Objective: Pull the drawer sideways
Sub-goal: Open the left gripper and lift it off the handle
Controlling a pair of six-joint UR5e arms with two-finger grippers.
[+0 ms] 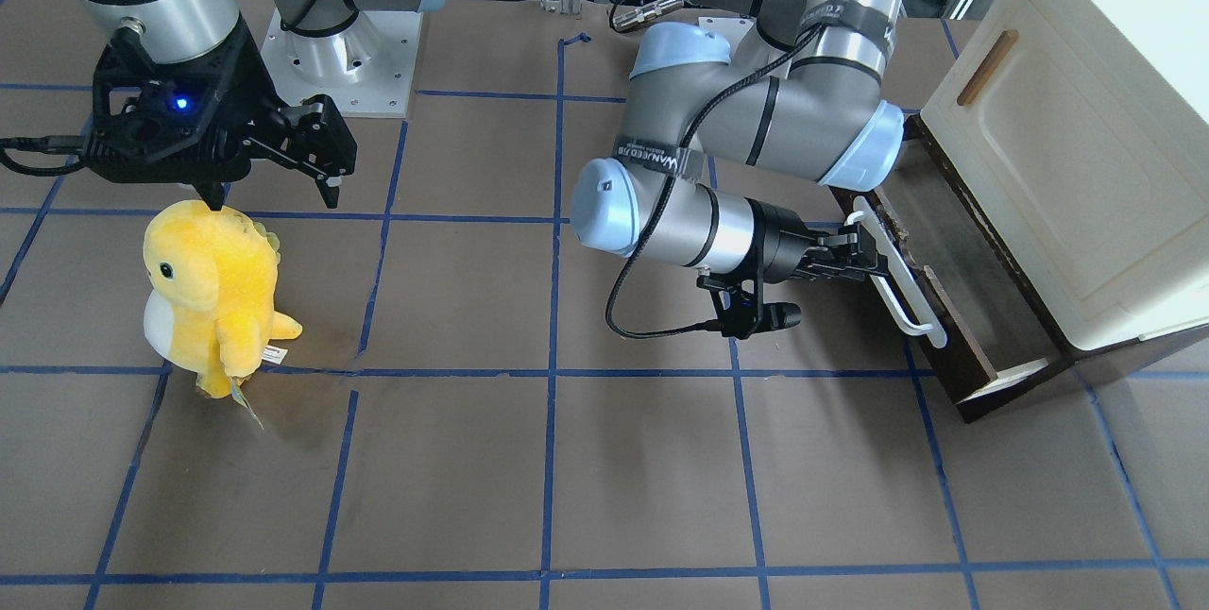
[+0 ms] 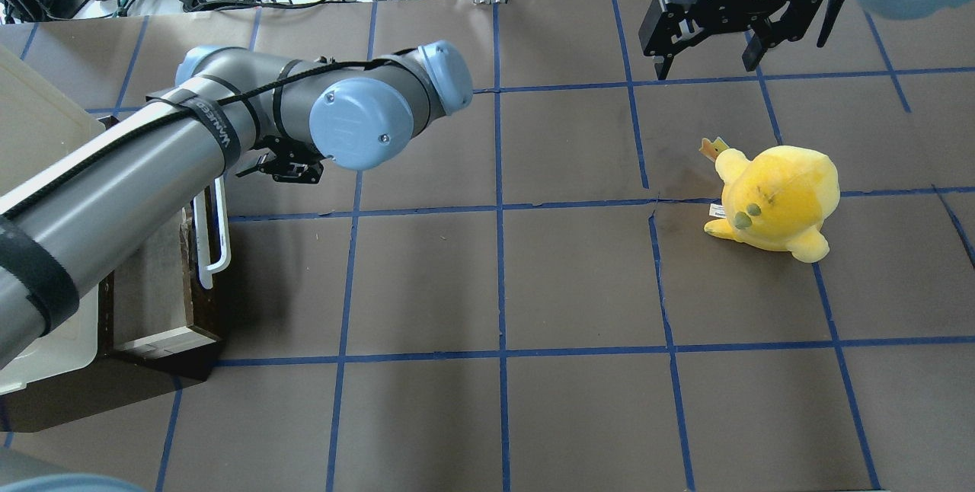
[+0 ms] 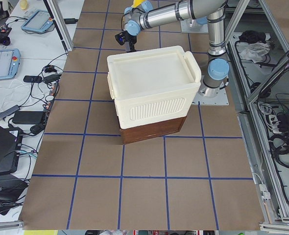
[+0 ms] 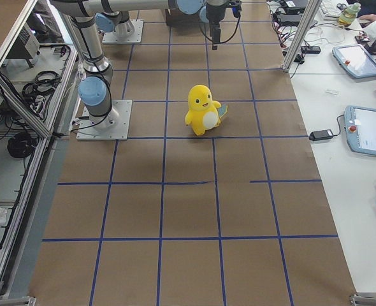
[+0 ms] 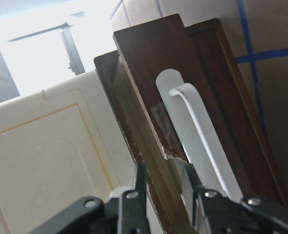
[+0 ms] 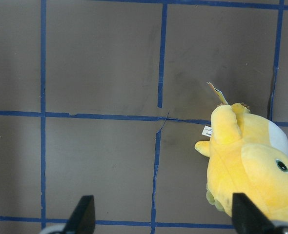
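The dark brown drawer [image 1: 949, 261] stands partly pulled out from under a cream-white cabinet [image 1: 1067, 166]. Its long white bar handle [image 1: 902, 298] runs along its front. My left gripper [image 1: 874, 246] reaches in sideways at the handle's far end. In the left wrist view my left gripper [image 5: 164, 183] is partly open and empty, its fingers in front of the drawer and the handle [image 5: 202, 131]. My right gripper [image 1: 274, 199] is open and empty, hanging above the table beside a yellow plush toy.
The yellow plush toy [image 1: 212, 289] stands on the brown mat on my right side, also in the right wrist view [image 6: 251, 165]. The cabinet [image 2: 38, 134] sits at the table's left edge. Blue tape lines grid the mat.
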